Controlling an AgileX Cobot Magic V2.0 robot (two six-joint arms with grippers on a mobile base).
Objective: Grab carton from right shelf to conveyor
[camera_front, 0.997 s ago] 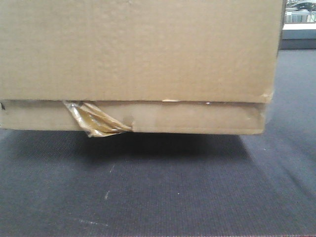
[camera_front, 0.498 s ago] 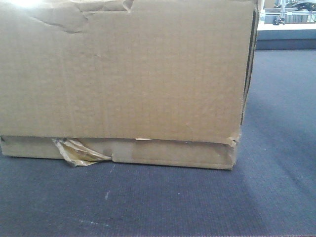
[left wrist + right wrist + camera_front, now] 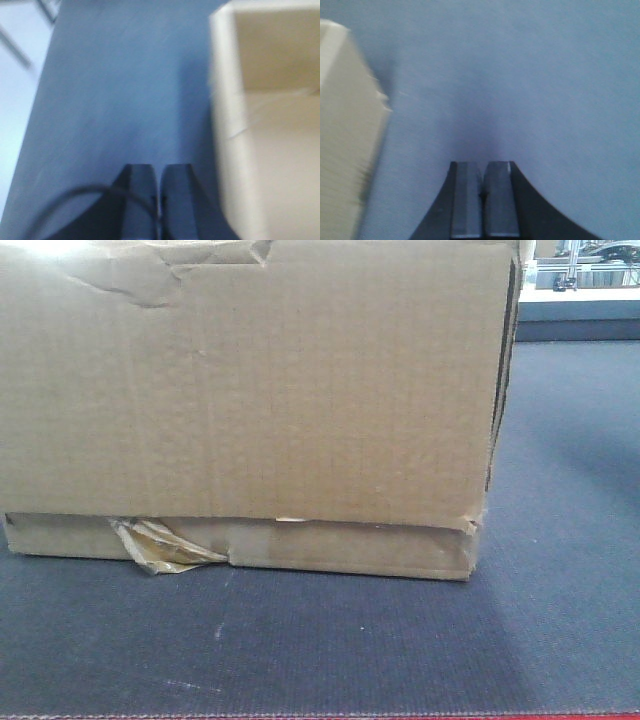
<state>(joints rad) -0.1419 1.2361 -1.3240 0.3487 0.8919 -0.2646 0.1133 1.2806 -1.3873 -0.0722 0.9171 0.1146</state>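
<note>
The carton point(image 3: 250, 390), a big brown cardboard box with a ragged twist of glossy tape point(image 3: 165, 545) at its lower edge, rests flat on the dark grey woven conveyor point(image 3: 350, 640). In the left wrist view the carton point(image 3: 270, 125) lies to the right of my left gripper point(image 3: 159, 172), which is shut and empty above the belt point(image 3: 125, 90). My right gripper point(image 3: 482, 170) is likewise shut on nothing, with the carton point(image 3: 345, 125) off to its left. Neither gripper touches the box. The right shelf is out of view.
A pale ledge and some metal framework point(image 3: 590, 265) stand beyond the belt's far end. A thin red strip point(image 3: 320, 716) borders the belt's near edge. Pale floor point(image 3: 20, 100) lies past the belt's left side.
One second ago the carton hung just above the belt with a shadow beneath; it then came down onto the belt. In the last half second it has hardly moved.
</note>
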